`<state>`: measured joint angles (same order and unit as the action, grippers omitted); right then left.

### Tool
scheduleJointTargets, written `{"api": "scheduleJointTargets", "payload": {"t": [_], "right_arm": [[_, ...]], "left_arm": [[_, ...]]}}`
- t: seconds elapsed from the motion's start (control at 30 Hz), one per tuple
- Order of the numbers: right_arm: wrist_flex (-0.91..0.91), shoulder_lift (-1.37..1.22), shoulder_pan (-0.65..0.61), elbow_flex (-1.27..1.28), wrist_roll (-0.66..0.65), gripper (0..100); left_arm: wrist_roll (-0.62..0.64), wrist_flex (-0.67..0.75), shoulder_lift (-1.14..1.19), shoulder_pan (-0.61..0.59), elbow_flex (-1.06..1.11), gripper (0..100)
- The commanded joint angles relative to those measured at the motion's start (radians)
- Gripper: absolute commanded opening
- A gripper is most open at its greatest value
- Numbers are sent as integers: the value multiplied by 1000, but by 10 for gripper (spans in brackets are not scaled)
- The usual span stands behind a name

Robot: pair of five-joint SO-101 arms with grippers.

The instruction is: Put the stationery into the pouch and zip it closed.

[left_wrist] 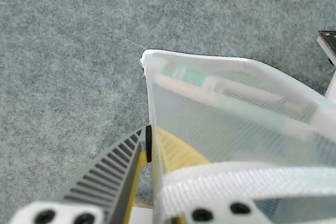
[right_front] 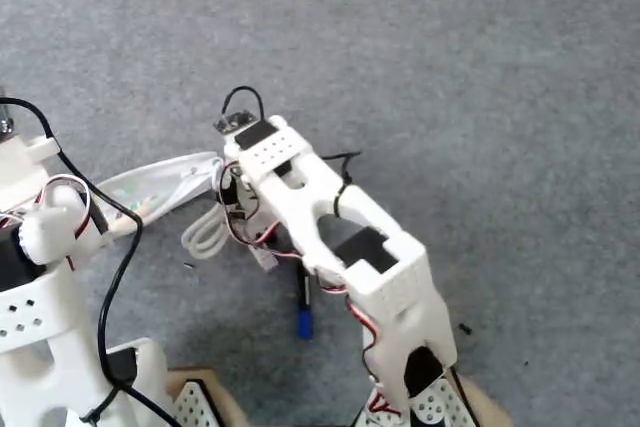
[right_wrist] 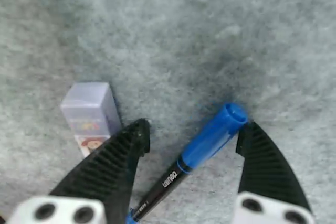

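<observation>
- Spreading under everything, the grey felt table [right_front: 500, 97] carries both arms.
- Centre stage is the white right arm [right_front: 340, 227], bent forward over the middle of the table. The white left arm [right_front: 40, 307] stands at the table's left edge.
- Next, the translucent white mesh pouch [left_wrist: 231, 129]: it's held up off the felt just beside the left arm, and in the high view [right_front: 165, 182] it stretches towards the right arm. Through the mesh you can make out long green-and-white stationery [left_wrist: 184, 74] lying inside.
- The left gripper [left_wrist: 155, 142] is pinched onto the pouch's edge, and one ribbed dark finger [left_wrist: 113, 174] presses against the side seam.
- The right gripper [right_wrist: 196, 128] is down low with its jaws spread wide, one on either side of the pen.
- The blue-capped black marker pen [right_wrist: 207, 140] lies flat on the felt, outside the pouch, under the right arm [right_front: 303, 312].
- A looped white cord [right_front: 205, 235] lies near the pouch.
- Smallest of all, a small pale-lilac and white eraser lies on the felt just beside one jaw.
</observation>
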<state>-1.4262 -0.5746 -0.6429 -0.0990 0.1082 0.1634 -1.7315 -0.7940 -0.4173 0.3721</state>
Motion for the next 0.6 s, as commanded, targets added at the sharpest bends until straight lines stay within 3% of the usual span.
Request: {"api": "scheduleJointTargets", "payload": {"t": [0.0,0.23,0.57], "right_arm": [[-5,67,-54,-35,2,276],[-44,189,-57,-31,2,276],[-25,249,-163,-21,2,276]], "left_arm": [[6,25,9,-5,10,29],[6,25,9,-5,10,29],[6,46,21,-45,22,29]]}}
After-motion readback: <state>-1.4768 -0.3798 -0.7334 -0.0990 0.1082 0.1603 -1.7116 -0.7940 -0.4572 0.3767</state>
